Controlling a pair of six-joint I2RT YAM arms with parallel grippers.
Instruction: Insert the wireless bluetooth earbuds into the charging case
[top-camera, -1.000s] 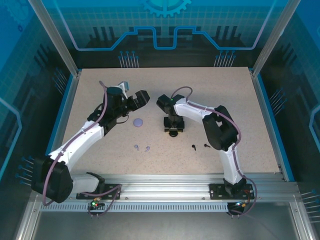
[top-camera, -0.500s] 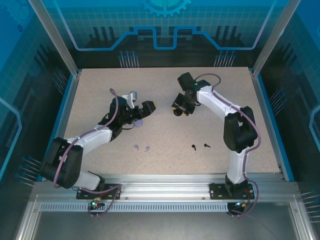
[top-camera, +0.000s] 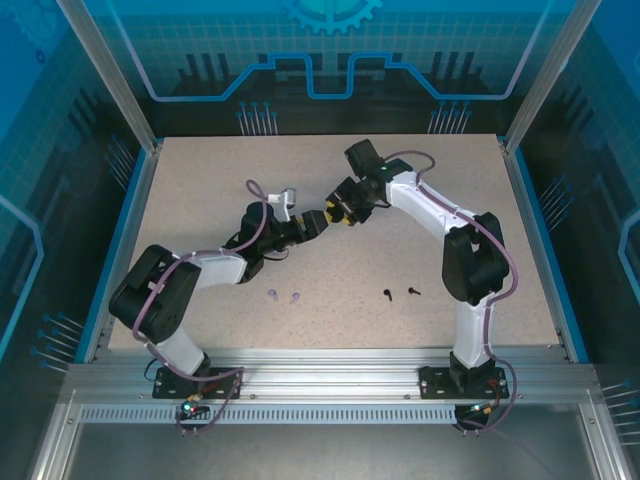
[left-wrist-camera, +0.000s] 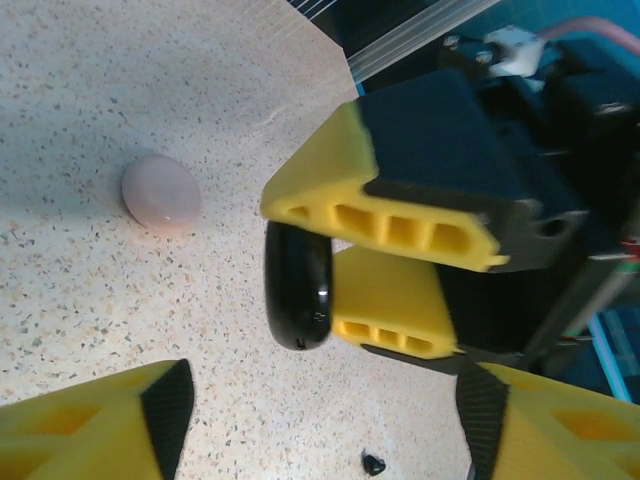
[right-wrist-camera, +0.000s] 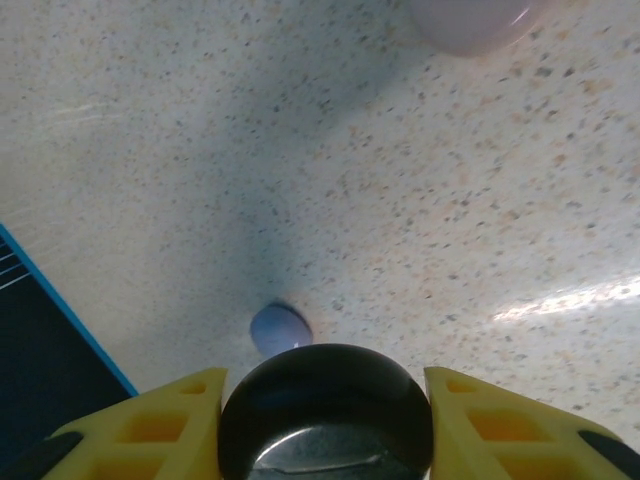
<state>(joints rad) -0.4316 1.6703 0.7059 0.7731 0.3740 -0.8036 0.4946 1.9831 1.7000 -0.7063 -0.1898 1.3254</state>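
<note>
At mid-bench, raised off the surface: black case (right-wrist-camera: 325, 395), round, glossy, lid shut as far as the left wrist view shows, where it is seen edge-on.

Holder: right end effector (top-camera: 340, 209), its yellow fingers (right-wrist-camera: 150, 435) pinching the black case from both sides.

Opposite: left end effector (top-camera: 312, 222), spread wide with nothing between its fingers, facing the black case from close by and not touching it.

Bench (top-camera: 200, 180), speckled, pale. Items on it:
- Lilac earbuds (top-camera: 272, 293), a pair, lying near the front left of centre, close to one another.
- Black earbuds (top-camera: 386, 294), a pair, lying near the front right of centre, well apart from both end effectors.
- Pink case (left-wrist-camera: 160, 192), shut, resting on the bench beyond the black case.
- Lilac case (right-wrist-camera: 280, 328), small and far below in the right wrist view, resting on the bench.

Step in hand, as judged: presenting the black case between the two arms, either to pass it over or to have the lid opened. No earbud is in any case yet, so the task is at an early stage.

Next move, as judged: the left end effector needs to close in on the free edge of the black case and take hold without knocking it from the right's pinch. The surface is smooth and rounded, so slipping is the risk. The lid must then be opened before the black earbuds can be fetched from the bench.
</note>
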